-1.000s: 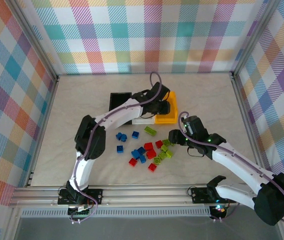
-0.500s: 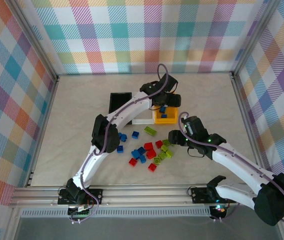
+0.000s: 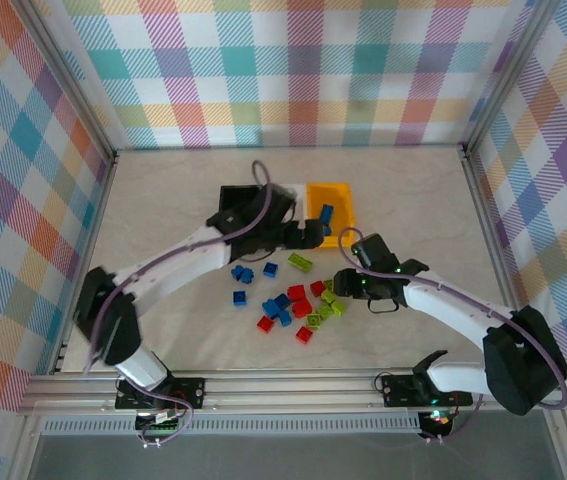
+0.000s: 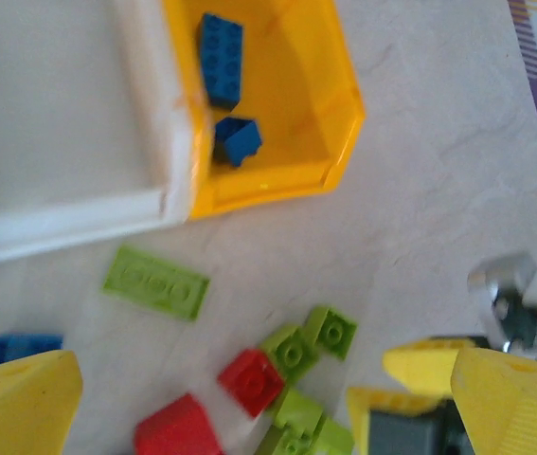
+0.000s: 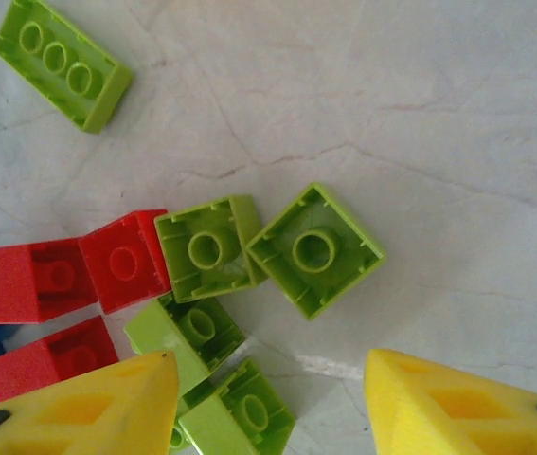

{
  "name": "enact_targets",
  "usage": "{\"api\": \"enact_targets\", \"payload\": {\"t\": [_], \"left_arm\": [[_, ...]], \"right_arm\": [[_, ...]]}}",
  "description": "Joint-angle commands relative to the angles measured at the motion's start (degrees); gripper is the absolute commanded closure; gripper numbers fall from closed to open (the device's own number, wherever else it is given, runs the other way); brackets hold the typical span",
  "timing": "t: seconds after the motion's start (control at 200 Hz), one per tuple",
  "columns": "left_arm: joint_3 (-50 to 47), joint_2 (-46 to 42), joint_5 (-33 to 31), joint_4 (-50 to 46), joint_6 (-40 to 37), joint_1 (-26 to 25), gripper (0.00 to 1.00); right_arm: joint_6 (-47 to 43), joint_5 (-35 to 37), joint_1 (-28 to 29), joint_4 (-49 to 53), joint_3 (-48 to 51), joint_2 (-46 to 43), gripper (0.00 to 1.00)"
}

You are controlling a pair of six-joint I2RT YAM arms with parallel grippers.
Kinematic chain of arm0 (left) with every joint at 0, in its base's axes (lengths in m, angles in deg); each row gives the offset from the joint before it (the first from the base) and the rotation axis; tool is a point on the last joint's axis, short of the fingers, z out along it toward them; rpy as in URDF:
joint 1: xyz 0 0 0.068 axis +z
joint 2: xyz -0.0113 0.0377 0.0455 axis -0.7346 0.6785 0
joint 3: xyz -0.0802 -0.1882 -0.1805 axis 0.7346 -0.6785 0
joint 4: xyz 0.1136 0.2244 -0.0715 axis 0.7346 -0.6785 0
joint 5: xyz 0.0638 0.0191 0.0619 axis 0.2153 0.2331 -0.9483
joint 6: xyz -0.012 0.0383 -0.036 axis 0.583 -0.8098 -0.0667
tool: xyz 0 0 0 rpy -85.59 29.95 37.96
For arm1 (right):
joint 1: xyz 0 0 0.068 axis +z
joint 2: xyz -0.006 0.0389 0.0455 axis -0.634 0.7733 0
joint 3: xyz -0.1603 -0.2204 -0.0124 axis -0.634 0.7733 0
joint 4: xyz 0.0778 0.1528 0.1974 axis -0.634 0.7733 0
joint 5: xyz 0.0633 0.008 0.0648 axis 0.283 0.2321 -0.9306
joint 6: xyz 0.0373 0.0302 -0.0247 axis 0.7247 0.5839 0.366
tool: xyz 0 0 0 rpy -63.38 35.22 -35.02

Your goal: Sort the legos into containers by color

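- Legos (image 3: 296,292) lie loose on the surface (image 3: 163,210), red, blue and green mixed in a heap under both claws. Sorting looks barely begun.
- Just beyond the left claw (image 4: 254,389) sits the orange bin (image 4: 339,114) with two blue bricks (image 4: 221,57) inside. The white bin (image 4: 60,114) touching it looks bare.
- That left claw hangs wide apart and empty, so I'd say it's free to fetch another blue.
- Now the right claw (image 5: 268,370): its fingers are apart with nothing gripped, and it hovers over the green cluster (image 5: 206,248).
- Next call: drop onto one green brick. The neighbours touch, so it needs a clean single pinch.
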Motion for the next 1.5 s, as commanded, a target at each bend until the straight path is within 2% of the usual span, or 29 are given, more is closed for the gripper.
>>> {"api": "enact_targets", "payload": {"t": [0.0,0.185,0.45,0.62,1.02,1.31,1.495], "left_arm": [[-10.2,-6.6,-1.4,5.3,3.2,-0.3,0.0],[-22.0,-15.6,-2.2,5.2,5.8,0.0,0.0],[-29.8,-22.9,-2.8,5.1,8.0,2.4,0.0],[-31.1,-24.7,-2.6,4.7,8.5,3.7,0.0],[-31.4,-25.9,-3.2,4.2,8.8,4.5,0.0],[-30.9,-25.5,-3.9,3.2,8.6,4.8,0.0],[-31.7,-26.8,-4.4,2.6,8.2,5.2,0.0]], "right_arm": [[-1.8,-5.5,0.0,0.7,-0.2,0.5,0.48],[-3.5,-8.2,0.8,1.0,0.7,2.2,0.47],[-3.9,-8.2,3.5,2.0,-0.7,6.8,0.46],[-3.2,-7.0,4.5,1.8,0.0,7.8,0.51],[-3.8,-7.3,4.9,2.3,-0.3,7.0,0.76],[-4.3,-6.4,4.9,6.2,-1.1,1.5,0.8],[-4.9,-7.7,5.0,10.0,-5.6,-2.8,0.81]]}}
